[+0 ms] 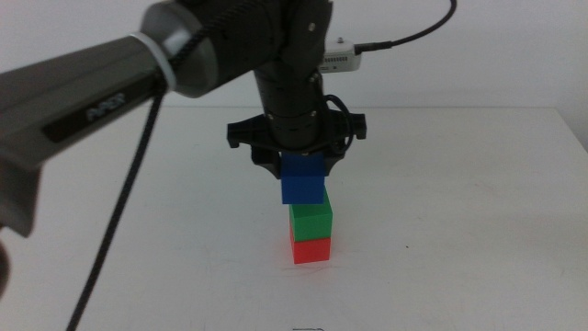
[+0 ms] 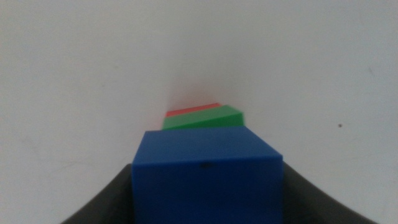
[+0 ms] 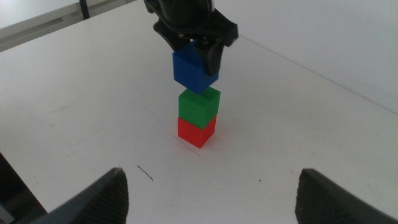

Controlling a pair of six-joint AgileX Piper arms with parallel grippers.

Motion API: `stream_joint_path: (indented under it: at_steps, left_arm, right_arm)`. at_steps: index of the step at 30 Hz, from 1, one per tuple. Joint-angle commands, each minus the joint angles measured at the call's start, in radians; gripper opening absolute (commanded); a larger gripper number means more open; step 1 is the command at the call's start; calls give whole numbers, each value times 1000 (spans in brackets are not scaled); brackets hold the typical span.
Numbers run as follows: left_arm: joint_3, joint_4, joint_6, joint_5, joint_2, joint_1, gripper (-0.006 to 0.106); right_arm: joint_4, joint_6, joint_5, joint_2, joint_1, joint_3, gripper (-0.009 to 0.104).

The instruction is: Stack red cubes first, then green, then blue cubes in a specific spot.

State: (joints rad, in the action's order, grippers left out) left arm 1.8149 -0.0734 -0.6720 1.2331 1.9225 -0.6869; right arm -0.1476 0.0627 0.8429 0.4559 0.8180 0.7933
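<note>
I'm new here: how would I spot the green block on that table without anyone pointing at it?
Find the white table, then the small tower of blocks near its middle, under the dark left pincer. The green cube sits on the red cube and below the blue cube held by the pincer. It alone has a block both above and below it.

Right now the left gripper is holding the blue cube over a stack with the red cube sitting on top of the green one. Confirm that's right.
Not quite: the order is reversed. The green cube sits on top of the red cube, as the middle view shows. The rest holds: the left gripper holds the blue cube over that stack. The right gripper waits open, off to the side.
</note>
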Motion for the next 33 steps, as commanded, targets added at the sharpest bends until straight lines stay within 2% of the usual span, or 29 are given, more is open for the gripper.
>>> stream_joint_path:
  at_steps: [1,29,33]
  left_arm:
    - [58,-13,-19,2,-37,-14,12]
    - [59,-11,-65,-61,36,-20,12]
    - [59,-12,-64,-28,36,-20,15]
  right_arm:
    - [-23,-10,-70,10,-6,24,87]
    - [-23,-10,-70,10,-6,24,87]
    - [-23,-10,-70,10,-6,24,87]
